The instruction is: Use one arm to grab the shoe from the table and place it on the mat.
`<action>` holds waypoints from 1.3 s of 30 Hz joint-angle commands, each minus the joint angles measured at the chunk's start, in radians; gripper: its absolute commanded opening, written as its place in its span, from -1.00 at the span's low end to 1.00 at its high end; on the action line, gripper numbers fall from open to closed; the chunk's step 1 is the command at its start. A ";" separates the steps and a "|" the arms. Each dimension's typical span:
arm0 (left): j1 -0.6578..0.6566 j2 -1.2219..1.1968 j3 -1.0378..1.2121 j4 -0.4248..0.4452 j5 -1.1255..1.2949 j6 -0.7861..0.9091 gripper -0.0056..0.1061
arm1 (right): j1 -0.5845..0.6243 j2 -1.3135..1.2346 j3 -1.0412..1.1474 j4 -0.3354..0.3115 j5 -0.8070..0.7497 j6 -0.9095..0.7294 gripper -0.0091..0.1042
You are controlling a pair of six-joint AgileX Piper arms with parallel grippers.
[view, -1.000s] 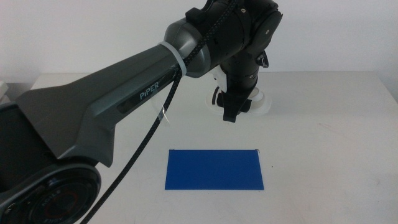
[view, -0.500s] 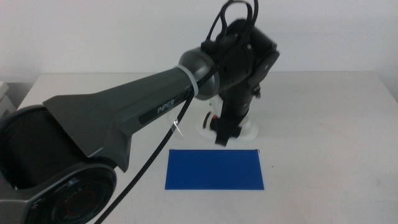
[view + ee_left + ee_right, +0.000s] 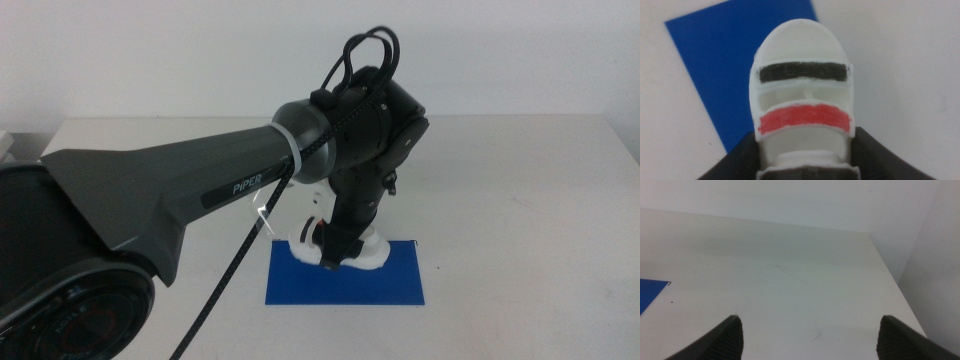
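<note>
Shoe [image 3: 340, 252] is pinched by the left gripper [image 3: 332, 256] over the mat's [image 3: 400, 285] far edge (toe pointing partly beyond it); the right gripper [image 3: 807, 337], spread, waits apart.

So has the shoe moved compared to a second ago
Yes. Held in the left gripper, the shoe has come from the far side of the table toward the camera, and now overlaps the mat's far edge.
</note>
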State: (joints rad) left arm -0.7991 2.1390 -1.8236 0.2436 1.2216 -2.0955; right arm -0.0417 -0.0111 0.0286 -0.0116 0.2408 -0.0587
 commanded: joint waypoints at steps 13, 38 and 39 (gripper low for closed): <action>0.043 -0.050 0.044 -0.059 0.089 -0.021 -0.91 | -0.002 0.003 0.005 -0.008 -0.073 -0.010 0.53; 0.046 0.012 0.042 -0.127 0.014 -0.021 0.31 | -0.002 0.003 0.005 -0.008 -0.073 -0.011 0.53; 0.046 0.012 0.042 -0.126 0.014 -0.021 0.40 | -0.002 0.003 0.005 -0.008 -0.073 -0.011 0.53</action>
State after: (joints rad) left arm -0.7511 2.2039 -1.7640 0.1266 1.2158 -2.0955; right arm -0.0417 -0.0111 0.0286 -0.0116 0.2408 -0.0587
